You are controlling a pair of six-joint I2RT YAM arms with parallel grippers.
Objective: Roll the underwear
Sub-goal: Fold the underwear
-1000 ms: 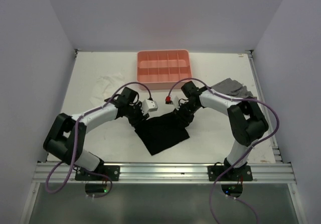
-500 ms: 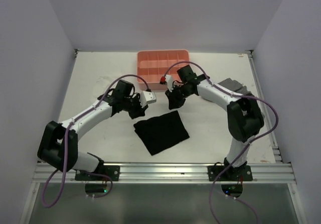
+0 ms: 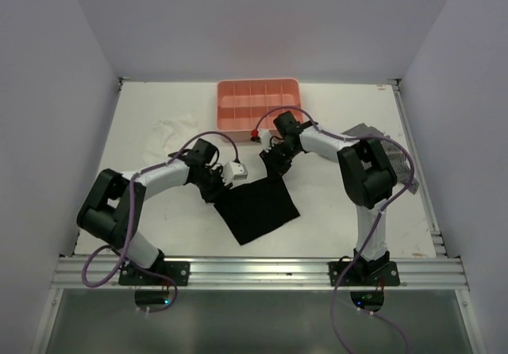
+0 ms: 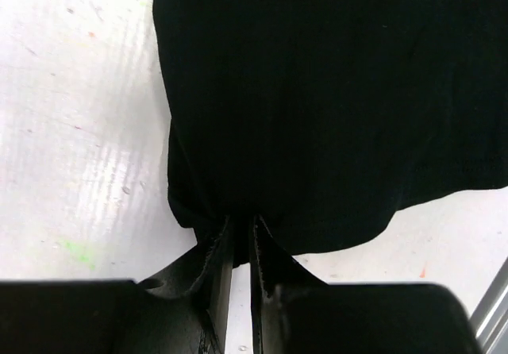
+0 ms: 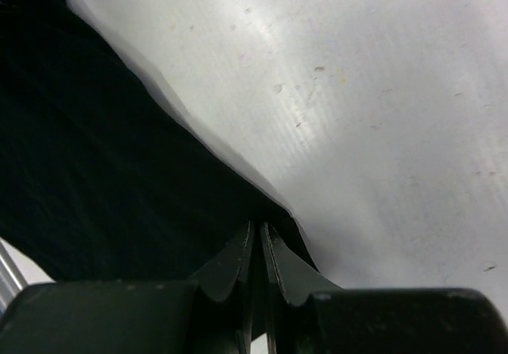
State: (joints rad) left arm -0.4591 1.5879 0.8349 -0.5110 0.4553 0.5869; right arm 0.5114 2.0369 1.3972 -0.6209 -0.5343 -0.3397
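Note:
The black underwear (image 3: 258, 211) lies flat on the white table, turned at a slant. My left gripper (image 3: 219, 192) is down at its far left corner. In the left wrist view the gripper (image 4: 238, 228) has its jaws closed to a thin gap on the edge of the underwear (image 4: 317, 92). My right gripper (image 3: 275, 171) is at the far right corner. In the right wrist view that gripper (image 5: 258, 231) has its jaws pinched on the corner of the underwear (image 5: 95, 171).
A pink compartment tray (image 3: 259, 104) stands at the back centre. A grey checked cloth (image 3: 390, 154) lies at the right under the right arm. A thin white cloth (image 3: 171, 128) lies at the back left. Metal rail (image 3: 262, 271) along the near edge.
Half a second ago both grippers were raised and away from the underwear. They have since come back down to its far corners and closed on the fabric. The underwear has barely shifted.

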